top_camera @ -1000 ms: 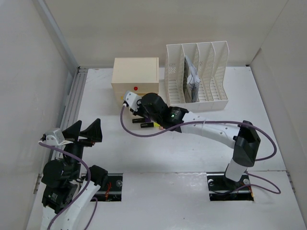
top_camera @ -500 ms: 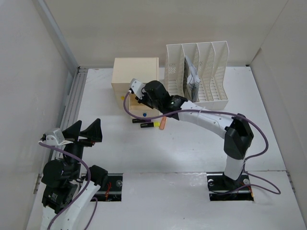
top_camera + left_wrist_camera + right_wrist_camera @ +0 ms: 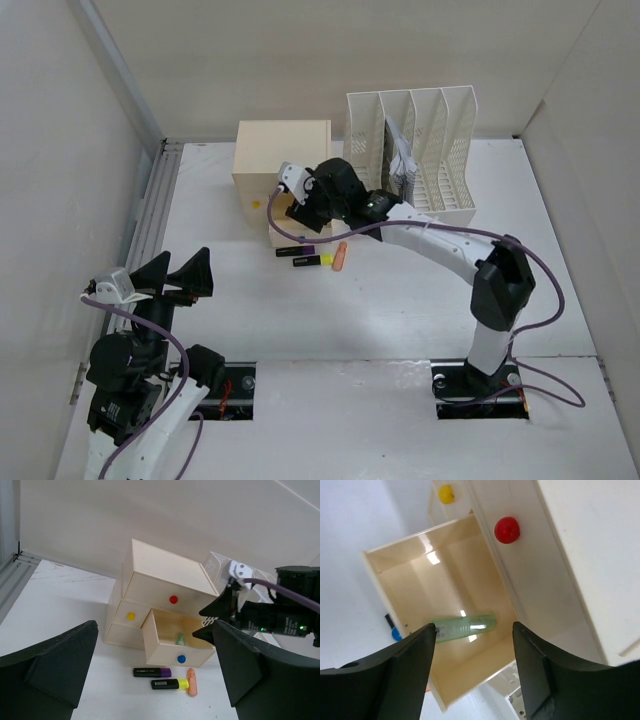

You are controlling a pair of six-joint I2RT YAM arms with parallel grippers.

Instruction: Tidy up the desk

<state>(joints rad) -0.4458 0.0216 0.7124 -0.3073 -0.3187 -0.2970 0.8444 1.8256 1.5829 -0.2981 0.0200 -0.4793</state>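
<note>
On the white desk [image 3: 400,300] stands a cream drawer box [image 3: 283,150] with its blue-knobbed drawer [image 3: 175,642] pulled out. A green highlighter [image 3: 465,627] lies loose on the drawer floor. My right gripper [image 3: 473,626] hangs open just above the drawer, its fingers either side of the highlighter without touching it. In front of the drawer lie a purple-capped highlighter [image 3: 152,672], a yellow-capped one [image 3: 170,684] and an orange one [image 3: 191,682]. My left gripper [image 3: 180,275] is open and empty at the front left, facing the box.
A white slotted file rack [image 3: 412,160] with papers in it stands right of the drawer box. The red-knobbed [image 3: 507,530] and yellow-knobbed [image 3: 446,493] drawers are shut. Pale walls enclose the desk, and a metal rail [image 3: 150,215] runs along the left side.
My right gripper moved from the highlighters on the desk back over the open drawer and its jaws opened; the green highlighter now lies in the drawer. The left arm stayed still.
</note>
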